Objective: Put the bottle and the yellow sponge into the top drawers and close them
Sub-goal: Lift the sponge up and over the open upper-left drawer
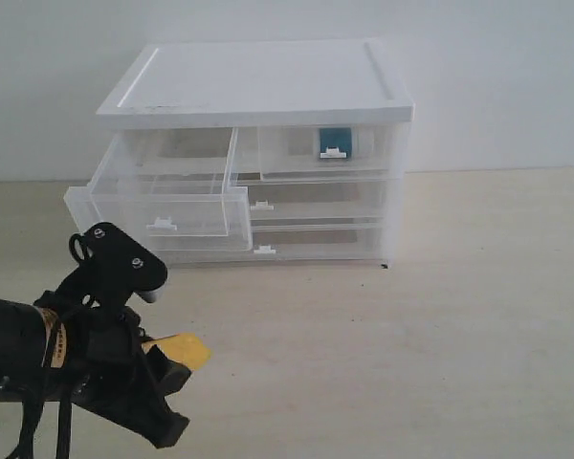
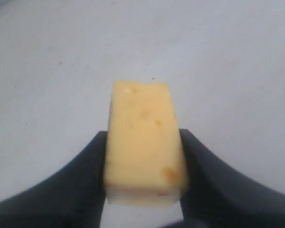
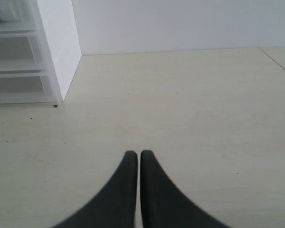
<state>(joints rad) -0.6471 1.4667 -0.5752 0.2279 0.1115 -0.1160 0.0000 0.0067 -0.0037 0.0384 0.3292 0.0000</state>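
Left gripper pinches yellow sponge across its flanks: light, soft foam, probably squashes. Right gripper clenched, empty.

cabinet: one. top drawers, half-width: two, left and right. full-width drawers below: two, upper, lower. drawers in all: four. tab handles: four, one per drawer. yellow sponge: one. bottle: one. grippers: two, left gripper, right gripper. fingers: two per gripper, four counted.

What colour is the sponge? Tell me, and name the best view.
Yellow-orange with a few darker orange spots. The sponge shows best in the left wrist view.
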